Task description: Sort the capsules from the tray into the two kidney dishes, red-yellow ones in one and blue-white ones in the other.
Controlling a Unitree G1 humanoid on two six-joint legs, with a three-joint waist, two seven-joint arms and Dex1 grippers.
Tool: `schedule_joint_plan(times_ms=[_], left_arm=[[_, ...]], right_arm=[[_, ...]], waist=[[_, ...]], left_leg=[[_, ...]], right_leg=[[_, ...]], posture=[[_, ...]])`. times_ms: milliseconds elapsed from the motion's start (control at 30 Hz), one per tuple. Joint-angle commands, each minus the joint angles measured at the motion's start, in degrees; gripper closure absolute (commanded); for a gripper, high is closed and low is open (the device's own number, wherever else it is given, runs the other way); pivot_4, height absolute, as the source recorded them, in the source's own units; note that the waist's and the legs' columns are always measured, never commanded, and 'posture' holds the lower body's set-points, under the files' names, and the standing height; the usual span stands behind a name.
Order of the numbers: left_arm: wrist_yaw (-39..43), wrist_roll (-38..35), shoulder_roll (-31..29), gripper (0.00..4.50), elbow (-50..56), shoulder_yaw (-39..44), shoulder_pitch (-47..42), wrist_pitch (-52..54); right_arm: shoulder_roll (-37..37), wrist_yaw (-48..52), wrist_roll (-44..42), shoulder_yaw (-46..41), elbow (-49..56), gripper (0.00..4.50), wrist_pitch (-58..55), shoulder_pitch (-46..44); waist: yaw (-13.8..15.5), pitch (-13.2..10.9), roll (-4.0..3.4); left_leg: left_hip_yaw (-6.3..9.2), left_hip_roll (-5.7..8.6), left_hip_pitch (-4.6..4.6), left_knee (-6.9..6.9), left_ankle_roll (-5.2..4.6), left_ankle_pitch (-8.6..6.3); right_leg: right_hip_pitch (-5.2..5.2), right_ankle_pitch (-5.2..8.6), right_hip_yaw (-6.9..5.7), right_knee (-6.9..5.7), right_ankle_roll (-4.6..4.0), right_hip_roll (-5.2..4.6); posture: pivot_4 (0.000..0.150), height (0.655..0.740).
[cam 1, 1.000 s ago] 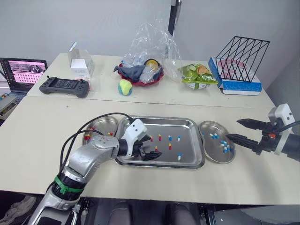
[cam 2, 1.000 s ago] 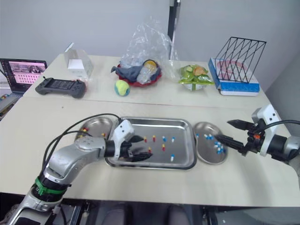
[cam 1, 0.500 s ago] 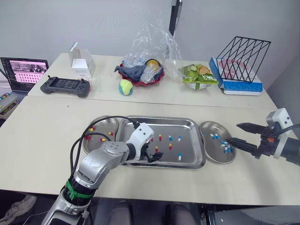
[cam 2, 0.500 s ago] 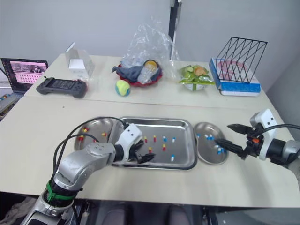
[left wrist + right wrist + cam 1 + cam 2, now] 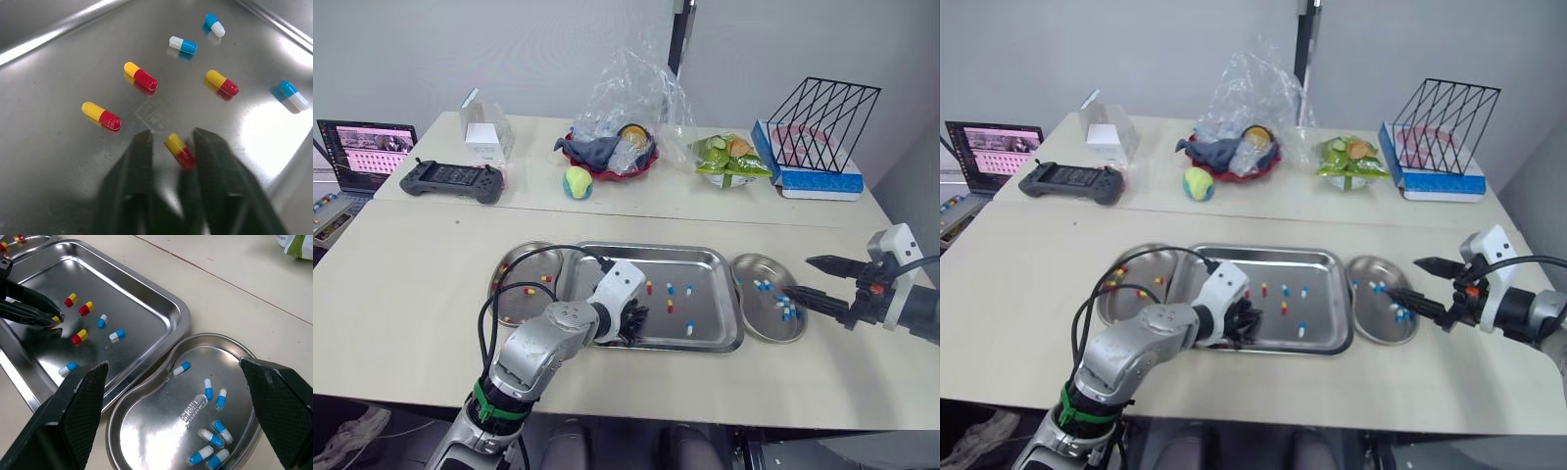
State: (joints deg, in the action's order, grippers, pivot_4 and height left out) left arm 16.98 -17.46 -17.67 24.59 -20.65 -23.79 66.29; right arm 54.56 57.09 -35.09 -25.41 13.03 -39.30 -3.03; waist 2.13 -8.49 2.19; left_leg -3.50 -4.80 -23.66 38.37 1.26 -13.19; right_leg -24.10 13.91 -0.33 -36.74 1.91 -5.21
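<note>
**Left gripper straddling a red-yellow capsule in the tray**

Starting at 9 o'clock of the tray [image 5: 705, 257], the left kidney dish [image 5: 514, 269] is holding a handful of red-yellow capsules [image 5: 526, 291].

Moving into the tray's 8 o'clock corner, the left gripper [image 5: 171, 139] is pointing down at the steel floor. Its fingers are standing slightly parted around one red-yellow capsule [image 5: 180, 149], and a sliver of tray is showing beside the capsule's yellow end, so nothing is clamped.

Three more red-and-yellow ones and three blue-white capsules [image 5: 183, 44] are lying loose toward the tray's centre, all glossy two-tone shells. A stamped mark [image 5: 151, 112] is showing in the tray floor, too faint to read.

At 3 o'clock of the tray, the right kidney dish [image 5: 754, 318] is carrying a cluster of blue-white ones [image 5: 783, 305].

At that dish's 3 o'clock edge, the right gripper [image 5: 797, 275] is hovering, spread wide and gripping nothing.
</note>
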Motion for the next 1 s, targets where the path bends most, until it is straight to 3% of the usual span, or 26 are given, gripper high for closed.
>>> schedule_joint_plan(times_ms=[33,233,367,500,667,867,1000], left_arm=[[0.67,0.96,-0.73,4.47,-0.33,-1.33,-0.53,0.05],[4.08,-0.55,-4.01,4.47,1.74,0.72,-1.61,-0.04],[12.47,-5.13,-6.70,4.47,2.92,4.30,-1.62,-6.22],[20.80,-11.40,-12.33,4.47,3.42,12.58,-0.43,-7.33],[23.16,-19.15,-15.70,4.47,0.44,25.54,-2.07,-5.17],[28.87,-11.64,-29.92,4.47,-12.67,29.46,-0.88,-15.73],[31.30,-9.45,-33.58,4.47,-17.99,29.46,0.45,-19.64]], right_arm=[[0.15,-0.64,-0.27,-0.97,0.63,0.00,1.14,-1.14],[-0.67,-1.37,0.38,0.37,-0.33,0.00,2.25,-2.39],[-1.34,-1.61,0.94,1.59,-1.11,0.00,3.21,-3.33],[-1.63,-1.38,1.32,2.63,-2.11,0.00,4.14,-4.58],[-1.19,-0.91,2.04,3.04,-3.39,0.00,5.48,-5.12],[-1.14,0.51,2.97,5.25,-5.94,0.00,6.46,-7.94],[-1.10,0.97,3.54,6.31,-7.46,0.00,6.98,-9.73]], waist=[[-0.01,0.00,0.00],[-0.17,0.00,0.00],[-0.15,0.00,-0.01],[-0.29,-0.01,-0.02],[-0.70,-0.02,-0.03],[-1.44,-0.02,-0.03],[-1.40,-0.03,-0.04]], left_leg=[[0.12,0.07,0.01,0.00,-0.02,-0.01],[0.24,0.12,0.01,0.00,-0.03,-0.02],[0.24,0.12,-0.01,0.00,-0.04,-0.02],[0.24,0.13,-0.05,0.01,-0.04,-0.02],[0.25,0.13,-0.04,-0.02,-0.04,-0.02],[0.29,0.15,-0.02,-0.09,-0.05,-0.02],[0.25,0.16,-0.03,-0.09,-0.06,-0.03]], right_leg=[[0.02,0.00,0.02,0.00,0.00,0.00],[0.01,0.01,0.02,-0.01,0.01,0.03],[-0.01,0.01,0.02,-0.02,0.01,0.03],[-0.04,0.01,0.02,-0.02,0.01,0.02],[-0.02,0.03,0.01,-0.02,0.04,0.01],[-0.04,0.07,0.05,-0.02,0.05,0.06],[-0.06,0.07,0.06,0.01,0.06,0.04]], posture=[[0.150,0.7334],[0.150,0.7334],[0.150,0.7334],[0.150,0.7334],[0.150,0.7334],[0.150,0.7334],[0.150,0.7334]])
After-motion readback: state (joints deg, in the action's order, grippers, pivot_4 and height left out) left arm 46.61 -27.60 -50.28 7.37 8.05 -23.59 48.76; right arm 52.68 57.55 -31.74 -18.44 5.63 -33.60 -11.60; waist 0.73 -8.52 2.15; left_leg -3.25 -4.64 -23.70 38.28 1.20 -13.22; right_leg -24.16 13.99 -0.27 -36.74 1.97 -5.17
